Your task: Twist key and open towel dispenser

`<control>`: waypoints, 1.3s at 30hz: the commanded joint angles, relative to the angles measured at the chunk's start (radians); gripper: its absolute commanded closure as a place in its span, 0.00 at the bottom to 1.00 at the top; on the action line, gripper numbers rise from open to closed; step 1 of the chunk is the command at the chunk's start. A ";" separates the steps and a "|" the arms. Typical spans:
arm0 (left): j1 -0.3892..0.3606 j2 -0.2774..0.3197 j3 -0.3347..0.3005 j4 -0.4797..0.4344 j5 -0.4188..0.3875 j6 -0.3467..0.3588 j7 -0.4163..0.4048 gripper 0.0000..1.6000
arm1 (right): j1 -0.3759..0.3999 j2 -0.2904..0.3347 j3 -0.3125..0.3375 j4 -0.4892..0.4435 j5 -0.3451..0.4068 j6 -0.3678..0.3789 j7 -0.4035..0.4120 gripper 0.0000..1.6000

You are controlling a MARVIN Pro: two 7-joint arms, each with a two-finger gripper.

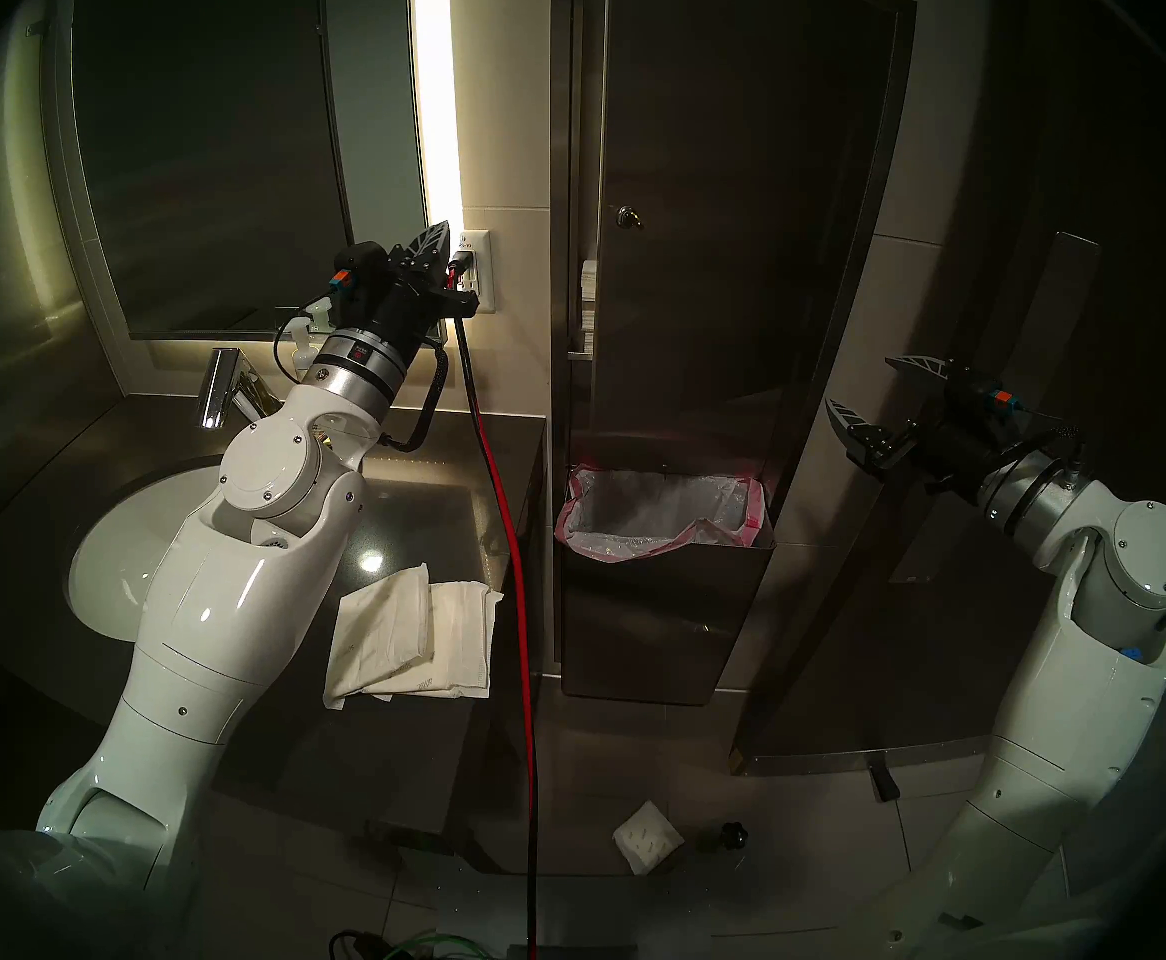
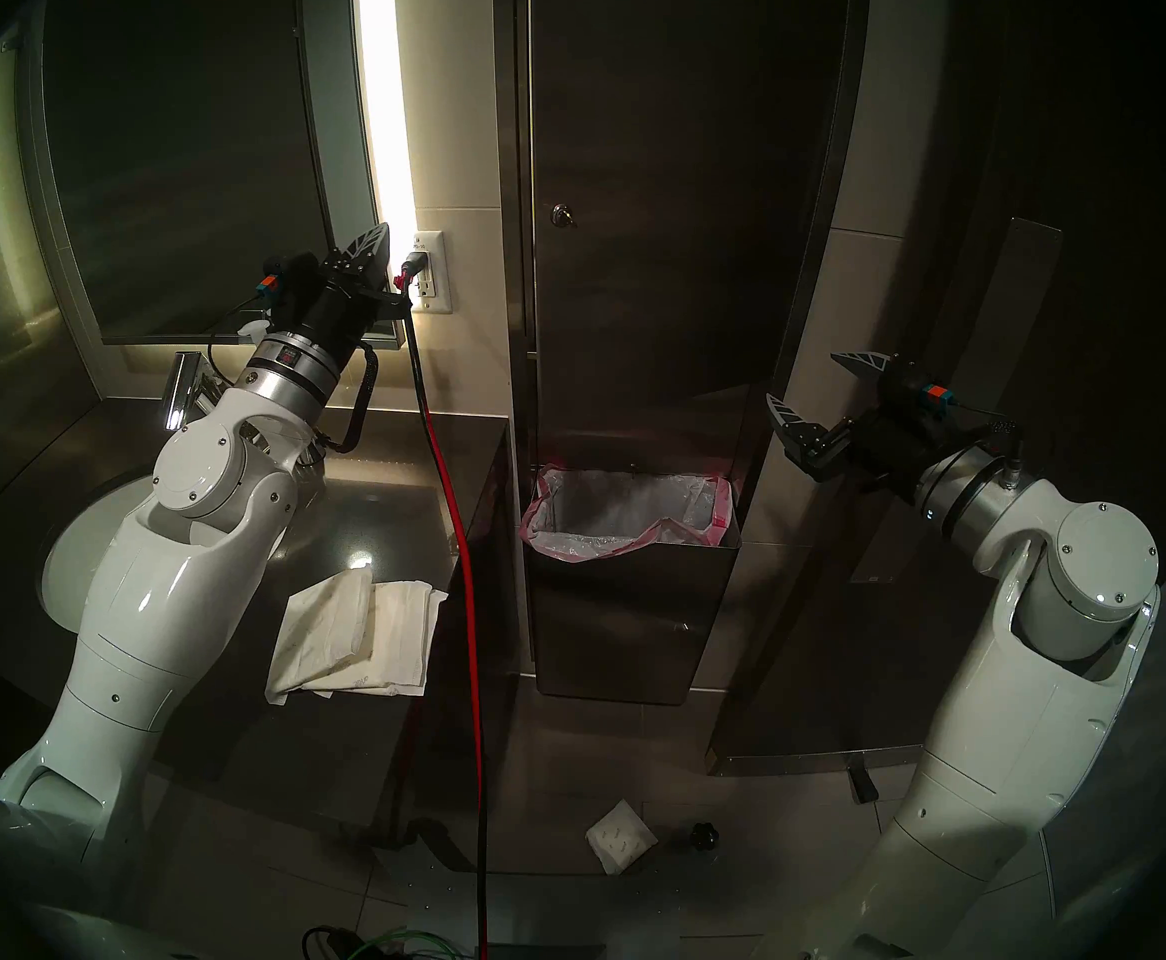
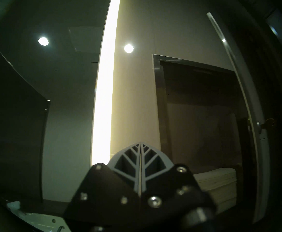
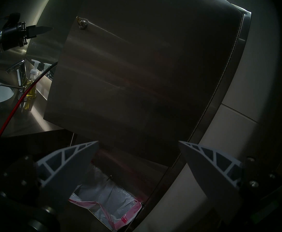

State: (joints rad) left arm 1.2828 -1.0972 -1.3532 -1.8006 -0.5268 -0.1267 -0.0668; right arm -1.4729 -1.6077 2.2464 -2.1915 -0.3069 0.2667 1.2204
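The towel dispenser (image 1: pixel 739 245) is a tall steel wall cabinet; its door stands ajar, swung out from its left edge on hinges at the right. The brass key (image 1: pixel 630 219) sits in the round lock near the door's left edge, also in the right wrist view (image 4: pixel 78 19) and left wrist view (image 3: pixel 268 122). A stack of paper towels (image 3: pixel 217 188) shows inside. My left gripper (image 1: pixel 445 228) is shut and empty, near the wall outlet, left of the door. My right gripper (image 1: pixel 864 386) is open and empty, right of the door's lower part (image 4: pixel 138 142).
A steel bin (image 1: pixel 656 626) with a pink-rimmed liner hangs below the door. A red and black cable (image 1: pixel 518 557) runs from the outlet down to the floor. Paper towels (image 1: pixel 414 640) lie on the counter beside the sink (image 1: pixel 116 557). A folded towel (image 1: pixel 646 844) and a black knob (image 1: pixel 732 834) lie on the floor.
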 commanded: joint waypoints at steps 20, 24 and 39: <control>-0.128 0.020 0.070 0.075 -0.101 -0.002 -0.252 1.00 | 0.008 0.004 -0.003 -0.009 0.002 -0.004 -0.003 0.00; -0.142 0.017 0.084 0.091 -0.106 0.000 -0.272 1.00 | 0.008 0.004 -0.004 -0.010 0.002 -0.003 -0.004 0.00; -0.234 -0.023 0.154 0.203 -0.101 -0.011 -0.337 1.00 | 0.008 0.004 -0.004 -0.009 0.003 -0.003 -0.004 0.00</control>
State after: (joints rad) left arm 1.1188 -1.0964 -1.2051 -1.6161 -0.6303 -0.1302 -0.3848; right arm -1.4727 -1.6040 2.2453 -2.1916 -0.3060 0.2655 1.2183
